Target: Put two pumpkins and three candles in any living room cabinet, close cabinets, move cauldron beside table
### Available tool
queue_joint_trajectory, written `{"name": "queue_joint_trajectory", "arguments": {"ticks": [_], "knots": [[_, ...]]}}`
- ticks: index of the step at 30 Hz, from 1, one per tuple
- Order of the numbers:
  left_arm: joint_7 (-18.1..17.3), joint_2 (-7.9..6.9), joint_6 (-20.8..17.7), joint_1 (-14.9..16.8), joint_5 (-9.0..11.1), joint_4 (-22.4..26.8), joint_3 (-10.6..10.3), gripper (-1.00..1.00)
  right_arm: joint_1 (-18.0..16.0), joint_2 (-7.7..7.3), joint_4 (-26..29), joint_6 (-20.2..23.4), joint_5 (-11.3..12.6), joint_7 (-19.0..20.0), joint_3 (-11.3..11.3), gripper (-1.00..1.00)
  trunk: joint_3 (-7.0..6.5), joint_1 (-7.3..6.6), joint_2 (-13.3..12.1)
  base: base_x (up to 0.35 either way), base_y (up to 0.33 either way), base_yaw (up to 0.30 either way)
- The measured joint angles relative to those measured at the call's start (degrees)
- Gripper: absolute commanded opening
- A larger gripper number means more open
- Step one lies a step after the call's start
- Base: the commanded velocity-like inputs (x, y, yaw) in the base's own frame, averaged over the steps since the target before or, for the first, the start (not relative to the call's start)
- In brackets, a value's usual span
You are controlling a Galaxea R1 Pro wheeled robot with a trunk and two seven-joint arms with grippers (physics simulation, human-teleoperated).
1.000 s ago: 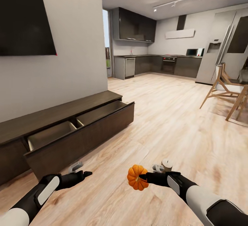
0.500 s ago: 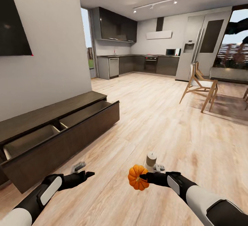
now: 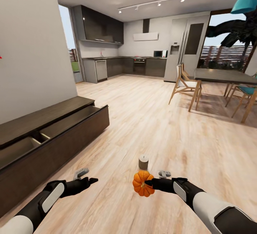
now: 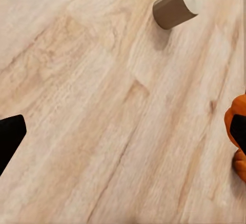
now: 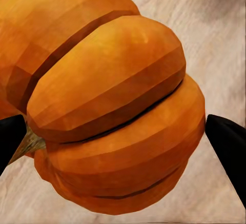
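Note:
My right gripper is shut on a bright orange ribbed pumpkin, held just above the floor. The right wrist view has the pumpkin up close between two black fingertips, its brown stem to one side. A short beige candle stands upright on the floor just beyond the pumpkin; the candle also shows in the left wrist view. My left gripper hovers open over bare floor, left of the pumpkin. The dark-brown cabinet runs along the left wall with a long drawer pulled out, its pale interior showing.
Pale wood flooring stretches ahead to a dark kitchen at the back. A dining table with wooden chairs stands at the right. A grey wall rises behind the cabinet.
The whole view has swung to the right: the TV has left the picture and the dining table has come in. Both arms keep their pose, pumpkin still held.

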State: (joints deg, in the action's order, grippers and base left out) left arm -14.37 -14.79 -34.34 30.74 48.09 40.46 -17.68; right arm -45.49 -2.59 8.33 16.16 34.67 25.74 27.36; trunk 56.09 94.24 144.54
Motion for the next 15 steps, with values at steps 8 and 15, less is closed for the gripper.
{"name": "queue_joint_trajectory", "arguments": {"ticks": [8,15], "knots": [[0.0,0.0,0.1,0.0,0.0,-0.1,0.0,1.0,0.0,-0.02,0.0,0.0,0.1,0.1,0.0,-1.0,-0.03,0.0,0.0,0.0,0.0,-0.297],[0.0,0.0,0.1,0.0,0.0,-0.1,0.1,1.0,0.0,-0.02,0.0,0.0,0.1,0.1,0.0,-1.0,-0.22,0.0,0.0,0.0,0.0,-0.297]]}}
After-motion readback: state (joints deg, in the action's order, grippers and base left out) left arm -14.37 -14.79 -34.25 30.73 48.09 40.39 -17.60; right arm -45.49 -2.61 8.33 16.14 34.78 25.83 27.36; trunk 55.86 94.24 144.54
